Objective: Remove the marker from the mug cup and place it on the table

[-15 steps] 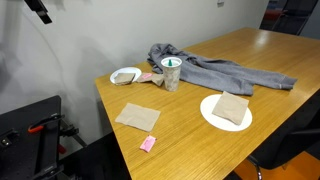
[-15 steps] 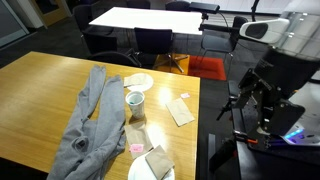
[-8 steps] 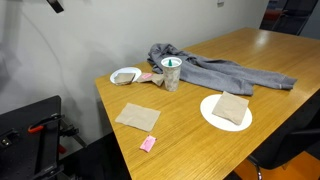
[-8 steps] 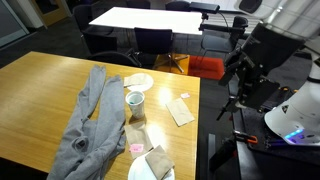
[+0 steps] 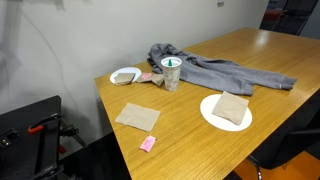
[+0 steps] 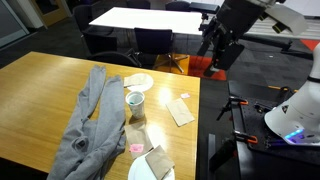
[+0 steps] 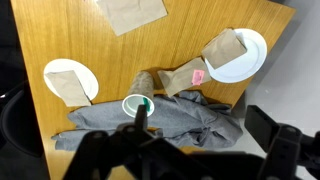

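Observation:
The whitish-grey mug cup (image 5: 171,75) stands upright on the wood-grain table (image 5: 190,125), against a grey cloth. The green marker (image 5: 171,62) stands in it, its tip at the rim. Cup (image 6: 134,102) and table (image 6: 40,85) also show from the other side. In the wrist view the cup (image 7: 135,105) is seen from above with the marker (image 7: 146,102) inside. My gripper (image 6: 212,50) hangs high in the air beyond the table's edge, far from the cup. In the wrist view the gripper (image 7: 200,150) is open and empty. It is out of view in the exterior view with the wall.
A crumpled grey cloth (image 5: 220,72) lies behind the cup. A shallow white bowl (image 5: 126,75), a white plate (image 5: 208,112) bearing a brown napkin, a loose brown napkin (image 5: 137,117) and a small pink packet (image 5: 148,144) lie around. Chairs and another table (image 6: 150,18) stand beyond.
The arm has swung up and across toward the table. The gripper has left the top of the exterior view with the wall. Nothing on the table has moved.

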### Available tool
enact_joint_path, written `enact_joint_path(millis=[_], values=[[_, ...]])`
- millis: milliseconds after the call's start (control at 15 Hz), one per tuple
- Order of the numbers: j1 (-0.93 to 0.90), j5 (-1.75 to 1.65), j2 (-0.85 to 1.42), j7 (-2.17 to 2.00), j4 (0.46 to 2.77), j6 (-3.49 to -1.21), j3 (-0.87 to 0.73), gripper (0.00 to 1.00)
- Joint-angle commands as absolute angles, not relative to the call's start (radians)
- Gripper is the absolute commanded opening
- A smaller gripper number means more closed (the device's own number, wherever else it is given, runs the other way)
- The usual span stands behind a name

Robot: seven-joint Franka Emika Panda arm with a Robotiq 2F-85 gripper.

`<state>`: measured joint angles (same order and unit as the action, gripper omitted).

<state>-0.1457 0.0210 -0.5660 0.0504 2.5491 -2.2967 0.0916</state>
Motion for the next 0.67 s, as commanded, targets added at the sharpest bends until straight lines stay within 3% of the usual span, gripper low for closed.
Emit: enact_joint_path(millis=[0, 600], values=[[-0.15, -0.005, -0.457, 0.208, 2.45, -2.3, 0.031, 1.0], [-0.18, 0.098, -0.254, 0.602, 2.341, -2.393, -0.074, 1.0]])
